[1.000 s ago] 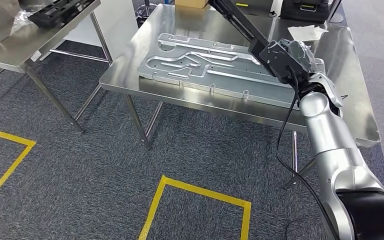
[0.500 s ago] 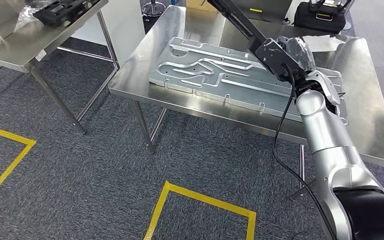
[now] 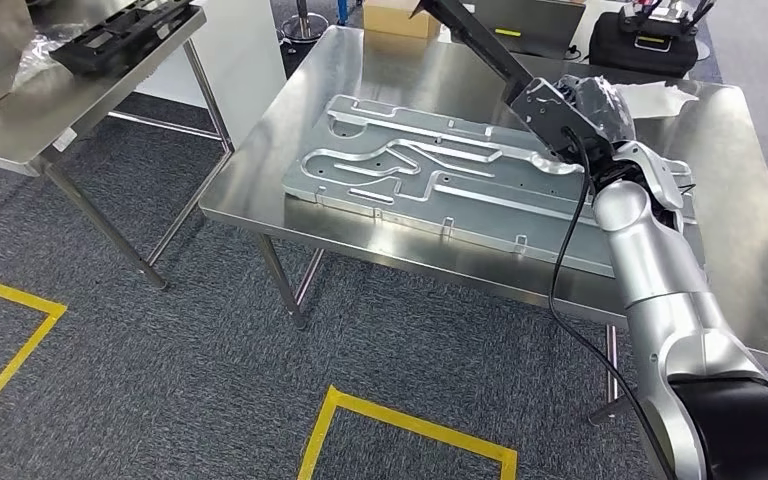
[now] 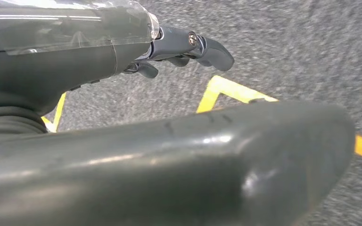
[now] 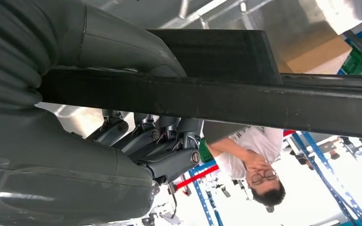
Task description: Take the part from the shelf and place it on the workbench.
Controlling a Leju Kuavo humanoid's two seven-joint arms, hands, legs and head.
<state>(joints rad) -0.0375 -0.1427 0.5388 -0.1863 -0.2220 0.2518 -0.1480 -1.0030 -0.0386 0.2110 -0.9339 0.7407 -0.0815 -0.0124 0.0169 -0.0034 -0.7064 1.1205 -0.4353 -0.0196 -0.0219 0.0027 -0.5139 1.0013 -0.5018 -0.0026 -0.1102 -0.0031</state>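
Observation:
A long black part (image 3: 480, 55) slants above the steel workbench (image 3: 290, 130), and my right hand (image 3: 600, 112) grips its near end over the bench's right half. In the right wrist view the black part (image 5: 226, 101) crosses the picture with my dark fingers (image 5: 162, 141) wrapped around it. My left hand (image 4: 184, 44) hangs over the grey carpet with its fingers apart and nothing in it.
A large machined metal plate (image 3: 430, 180) covers the bench's middle. At the bench's back are a cardboard box (image 3: 395, 18), a black case (image 3: 650, 40) and white paper (image 3: 665, 98). A second steel table (image 3: 20, 120) with a black tray (image 3: 125, 32) stands left. A person (image 5: 250, 160) stands beyond.
The whole picture has shifted, so the camera has moved and the workbench sits a little lower in view. My right hand still holds the black part over the bench.

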